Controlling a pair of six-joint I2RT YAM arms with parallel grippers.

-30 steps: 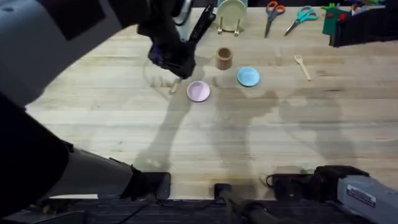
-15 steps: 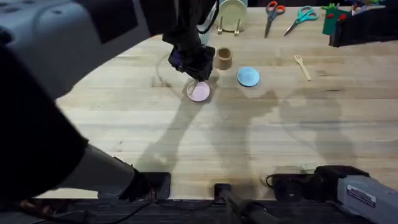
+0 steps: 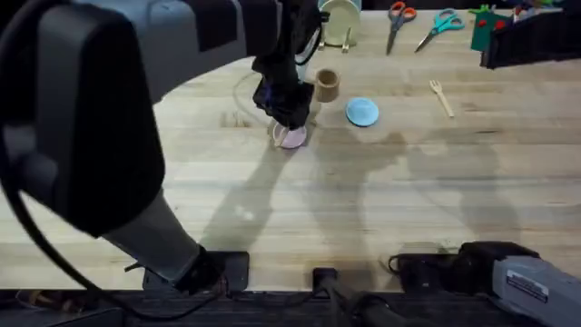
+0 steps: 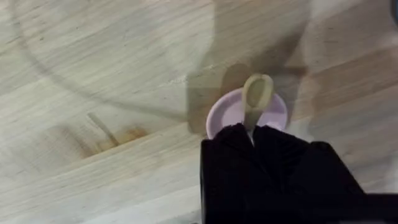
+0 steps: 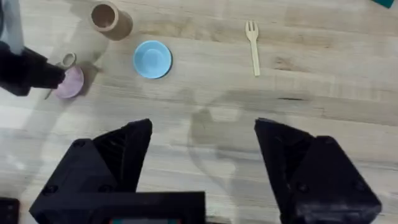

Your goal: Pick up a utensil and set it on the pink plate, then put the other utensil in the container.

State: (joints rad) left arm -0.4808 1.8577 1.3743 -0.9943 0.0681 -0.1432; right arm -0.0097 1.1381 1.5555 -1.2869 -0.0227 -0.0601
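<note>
Overhead view, for your record: left arm reaches far forward across the tabletop [image 3: 300, 209], its left gripper [image 3: 289, 116] poised directly above the pink plate [image 3: 293, 138]. Left wrist view: the black fingers [image 4: 231, 140] are pressed together on the thin handle of the spoon [image 4: 255, 94], whose pale rounded bowl lies over the plate's far rim. Right gripper [image 5: 202, 155]: parked near its base, jaws spread wide, holding nothing. Fork [image 3: 442, 97]: pale wood, short prongs, flat on the tabletop well to the right. Container [image 3: 327, 85]: tan wooden cup, upright, between the pink plate and the blue plate [image 3: 362, 112].
</note>
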